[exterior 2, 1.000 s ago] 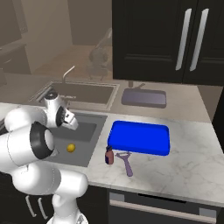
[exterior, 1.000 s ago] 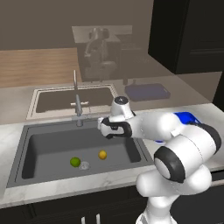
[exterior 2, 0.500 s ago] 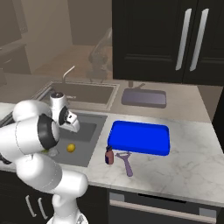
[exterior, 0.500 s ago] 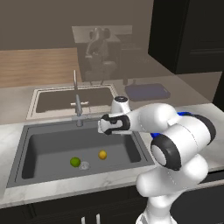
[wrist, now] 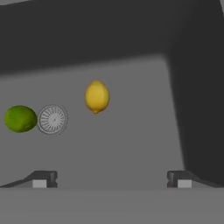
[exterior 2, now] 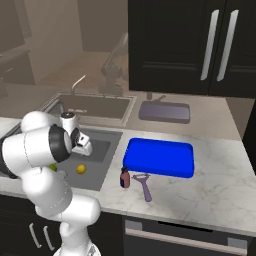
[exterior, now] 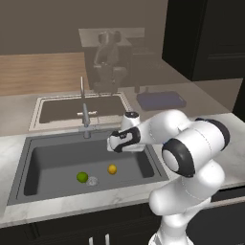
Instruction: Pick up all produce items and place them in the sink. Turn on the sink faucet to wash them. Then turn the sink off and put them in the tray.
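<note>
Both produce items lie on the floor of the dark sink (exterior: pixel 43 158). The green lime (exterior: pixel 82 177) (wrist: pixel 20 118) touches the round drain (wrist: pixel 52 118), and the yellow lemon (exterior: pixel 112 169) (wrist: pixel 96 96) (exterior 2: pixel 80 169) rests just to the drain's other side. My gripper (exterior: pixel 114 143) (exterior 2: pixel 86 148) (wrist: pixel 111 180) hangs open over the sink's right half, above and apart from the lemon, with nothing between its fingers. The slim faucet (exterior: pixel 85 115) stands at the sink's back rim, left of my hand; no water shows. The blue tray (exterior 2: pixel 159 157) sits bare on the marble counter right of the sink.
A small bottle (exterior 2: pixel 124 177) and a purple utensil (exterior 2: pixel 145 184) lie on the counter in front of the tray. The tray's dark reflection shows further back. The sink's right wall (wrist: pixel 197 87) rises close beside my hand.
My elbow and upper arm have swung slightly while the hand stayed over the sink's right half, still open. The lime and lemon have not moved.
</note>
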